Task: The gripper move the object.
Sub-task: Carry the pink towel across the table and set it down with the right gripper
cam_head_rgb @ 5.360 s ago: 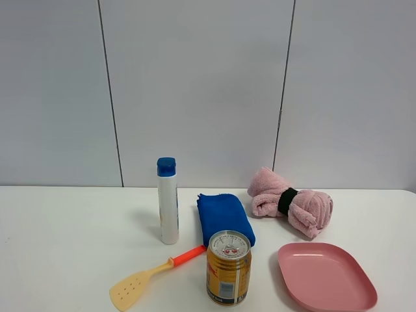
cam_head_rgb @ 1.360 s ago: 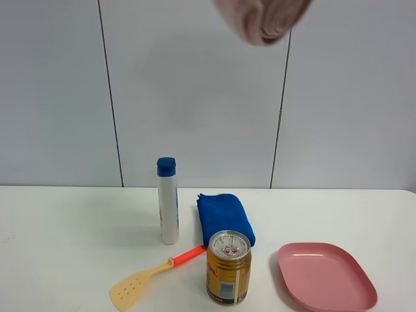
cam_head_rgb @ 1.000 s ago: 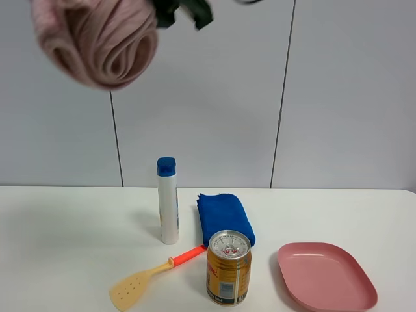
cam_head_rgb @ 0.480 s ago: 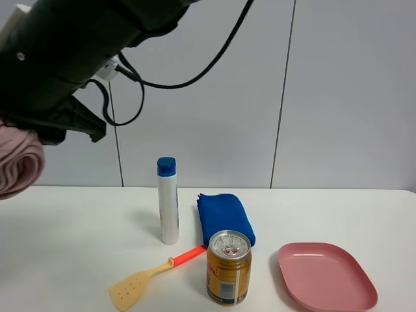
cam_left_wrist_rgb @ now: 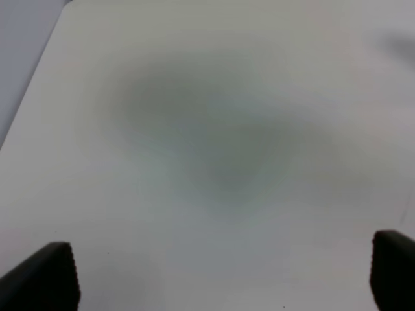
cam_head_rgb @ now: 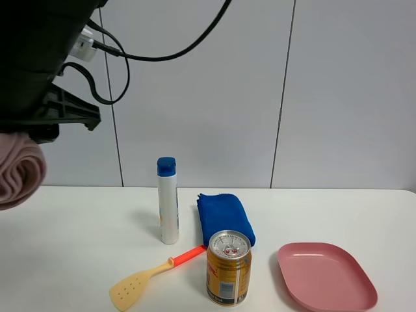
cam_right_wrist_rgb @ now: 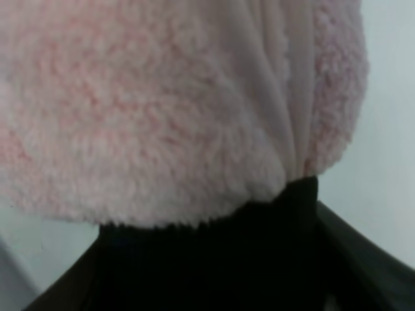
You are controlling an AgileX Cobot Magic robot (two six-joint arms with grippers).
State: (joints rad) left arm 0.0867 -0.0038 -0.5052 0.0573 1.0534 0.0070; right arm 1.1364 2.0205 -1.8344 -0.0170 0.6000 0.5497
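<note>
Your right jaws are clamped on the pink towel. You cannot see the tips themselves, because the fluff hides them. But the towel hangs in the air right under the black arm, so the jaws must have hold of it. The tabletop is below the towel, and the two are not touching.

This towel looks soft, light and squashy. It will not break and it will not slip much, because the fluff catches. But it is floppy, so a loose end could sag or drag, and it will flatten when you set it down. The best place to hold it is round the middle, where the roll is bunched tight.

Your left jaws are wide apart with nothing between them. Only bare tabletop lies under them.

The high view shows you what the wrist views do not. You can see the gap under the towel. You can also see the other things, all lower than your right jaws and well off to one side: the white bottle, the blue cloth, the can, the spatula and the pink plate.

The right wrist view is mostly filled with pink fluff, so it shows only some tabletop at the edges. A dark strip sits against the fluff. It may be a band or part of the jaws; you cannot tell.

The left wrist view is blurry. It shows a soft shadow on the tabletop.
</note>
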